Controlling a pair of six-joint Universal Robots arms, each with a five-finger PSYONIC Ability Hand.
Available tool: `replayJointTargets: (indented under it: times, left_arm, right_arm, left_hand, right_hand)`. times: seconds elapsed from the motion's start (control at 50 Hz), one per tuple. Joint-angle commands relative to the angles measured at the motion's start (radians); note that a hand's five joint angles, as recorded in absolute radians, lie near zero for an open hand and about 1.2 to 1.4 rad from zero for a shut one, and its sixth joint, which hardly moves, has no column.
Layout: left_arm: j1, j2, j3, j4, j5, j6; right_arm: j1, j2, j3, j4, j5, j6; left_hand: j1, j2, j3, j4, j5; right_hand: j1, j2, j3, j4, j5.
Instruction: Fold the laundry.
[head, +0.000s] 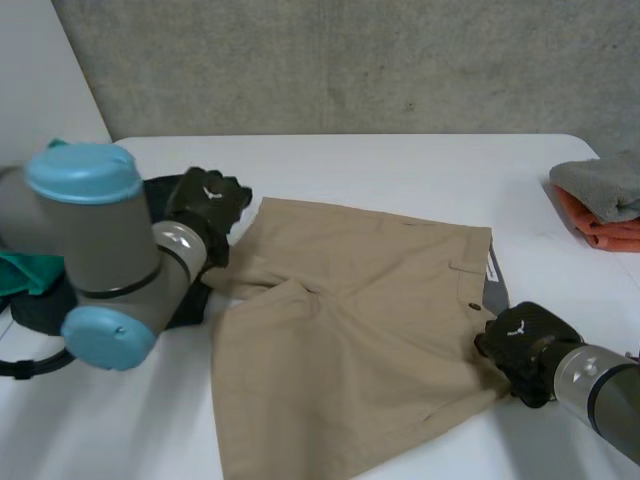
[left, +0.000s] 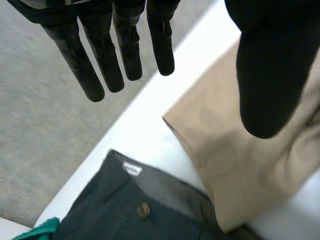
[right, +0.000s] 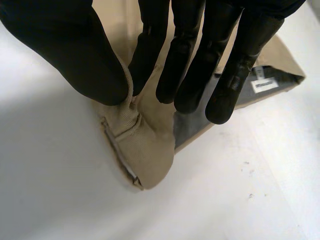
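Tan shorts (head: 340, 340) lie spread on the white table (head: 400, 165), waistband toward the right. My left hand (head: 208, 205) hovers above the shorts' far left leg corner (left: 200, 125), fingers (left: 102, 60) straight and spread, thumb (left: 270, 75) apart, holding nothing. My right hand (head: 525, 345) is at the waistband's near corner; its thumb (right: 75, 55) and fingers (right: 175, 75) pinch a bunched fold of the tan cloth (right: 145, 145). The grey waistband lining (right: 260, 85) with a white label shows beyond the fingers.
Dark trousers (left: 145, 215) with a brown button lie by the left hand, partly under the shorts' corner, with green cloth (head: 25, 270) beside them. A folded grey and orange stack (head: 605, 205) sits at the table's right edge. A concrete wall stands behind.
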Motion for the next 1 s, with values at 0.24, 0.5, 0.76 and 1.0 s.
replayJointTargets:
  times: [0.24, 0.5, 0.76, 1.0]
  left_arm:
    - [-0.205, 0.339, -0.570, -0.125, 0.003, -0.303]
    - [-0.277, 0.299, -0.618, -0.122, 0.005, -0.389]
    - [-0.317, 0.256, -0.614, -0.111, -0.005, -0.388]
    - [-0.340, 0.210, -0.604, -0.068, -0.015, -0.383]
  right_arm:
    - [-0.011, 0.041, -0.082, -0.065, -0.039, 0.278]
    - [-0.001, 0.044, -0.070, -0.128, -0.035, 0.319]
    - [-0.012, 0.045, -0.067, -0.160, -0.022, 0.361]
    - [-0.009, 0.049, -0.066, -0.180, -0.019, 0.365]
  left_hand:
    - [0.033, 0.036, 0.034, 0.047, 0.047]
    - [0.071, 0.074, 0.072, 0.085, 0.085]
    - [0.194, 0.197, 0.195, 0.208, 0.208]
    - [0.520, 0.523, 0.521, 0.534, 0.533]
  right_hand:
    - [0.408, 0.226, 0.211, 0.206, 0.224]
    - [0.408, 0.226, 0.211, 0.206, 0.224]
    - [0.408, 0.226, 0.211, 0.206, 0.224]
    - [0.408, 0.226, 0.211, 0.206, 0.224]
